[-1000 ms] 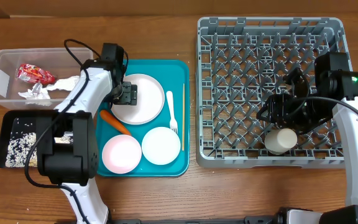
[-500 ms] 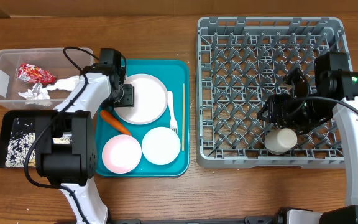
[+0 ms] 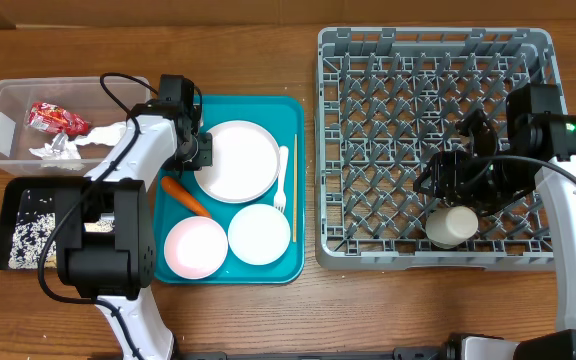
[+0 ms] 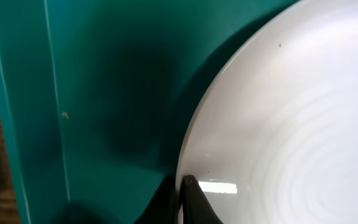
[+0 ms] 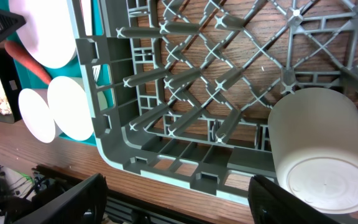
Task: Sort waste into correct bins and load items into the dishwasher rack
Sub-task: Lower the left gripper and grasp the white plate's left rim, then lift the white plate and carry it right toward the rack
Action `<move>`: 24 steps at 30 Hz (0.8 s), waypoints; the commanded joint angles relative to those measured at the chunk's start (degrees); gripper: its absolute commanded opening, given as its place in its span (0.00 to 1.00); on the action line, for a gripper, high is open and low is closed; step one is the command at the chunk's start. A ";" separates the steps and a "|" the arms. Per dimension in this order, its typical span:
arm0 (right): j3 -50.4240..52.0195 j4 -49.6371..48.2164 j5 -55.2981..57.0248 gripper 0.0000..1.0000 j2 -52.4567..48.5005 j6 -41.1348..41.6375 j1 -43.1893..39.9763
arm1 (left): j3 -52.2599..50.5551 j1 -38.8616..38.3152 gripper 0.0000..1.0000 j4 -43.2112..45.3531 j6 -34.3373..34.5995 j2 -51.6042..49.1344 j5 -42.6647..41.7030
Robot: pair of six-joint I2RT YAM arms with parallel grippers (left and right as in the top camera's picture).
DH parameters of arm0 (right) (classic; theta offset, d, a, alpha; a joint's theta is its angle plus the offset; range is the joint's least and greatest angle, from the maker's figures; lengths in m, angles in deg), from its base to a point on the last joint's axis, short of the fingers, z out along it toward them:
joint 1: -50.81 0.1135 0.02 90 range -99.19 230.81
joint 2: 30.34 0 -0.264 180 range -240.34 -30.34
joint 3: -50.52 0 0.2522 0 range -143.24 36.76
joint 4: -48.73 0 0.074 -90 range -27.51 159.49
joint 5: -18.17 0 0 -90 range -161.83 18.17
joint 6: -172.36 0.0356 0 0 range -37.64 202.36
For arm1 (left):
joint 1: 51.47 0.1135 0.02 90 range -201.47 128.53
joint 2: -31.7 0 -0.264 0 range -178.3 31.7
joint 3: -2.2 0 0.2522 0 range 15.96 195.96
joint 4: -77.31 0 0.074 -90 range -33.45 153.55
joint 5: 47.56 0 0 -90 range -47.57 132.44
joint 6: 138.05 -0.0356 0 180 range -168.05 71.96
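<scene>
Left of the teal tray (image 3: 280,115), toward its far end, stands the clear tub (image 3: 3,125). It holds the red wrapper (image 3: 56,118) and the white napkin (image 3: 60,150). Also left of the teal tray, at its near end, the black tray (image 3: 20,192) holds the rice grains (image 3: 28,238).

On the teal tray, the left gripper (image 3: 199,152) is clenched on the left rim of the plate (image 3: 238,161); its fingertips (image 4: 190,198) pinch the edge. The carrot (image 3: 185,197) lies near the tray's left wall. The pink bowl (image 3: 195,247) and the white bowl (image 3: 259,234) sit at its near end. The fork (image 3: 281,180) and the chopstick (image 3: 295,190) lie along its right wall.

Right of the teal tray stands the dishwasher rack (image 3: 435,40). The cup (image 3: 451,226) stands upside down inside it. The right gripper (image 3: 456,185) hangs above the rack with jaws released, grasping nothing.
</scene>
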 commanded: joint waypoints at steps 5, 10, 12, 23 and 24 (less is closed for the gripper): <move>-0.44 -0.35 -0.09 0.76 0.31 -0.44 -0.07 | 8.90 -0.13 0.04 -7.30 -0.35 -1.22 -0.85; -0.44 -0.61 -0.09 0.76 0.31 -0.46 -0.07 | 17.00 -0.13 0.04 -13.75 -0.98 -1.22 -2.16; -0.44 -0.68 -0.11 0.76 0.31 -0.46 -0.07 | 20.24 -0.13 0.04 -16.55 -0.98 -1.22 -2.19; -0.44 -7.65 -8.04 0.71 0.31 -0.66 -0.07 | 34.73 -0.15 0.04 -28.50 -4.74 -1.20 -15.41; -0.44 -8.57 -10.05 0.69 0.31 -1.57 -0.07 | 35.76 -0.15 0.04 -29.31 -5.38 -1.20 -18.32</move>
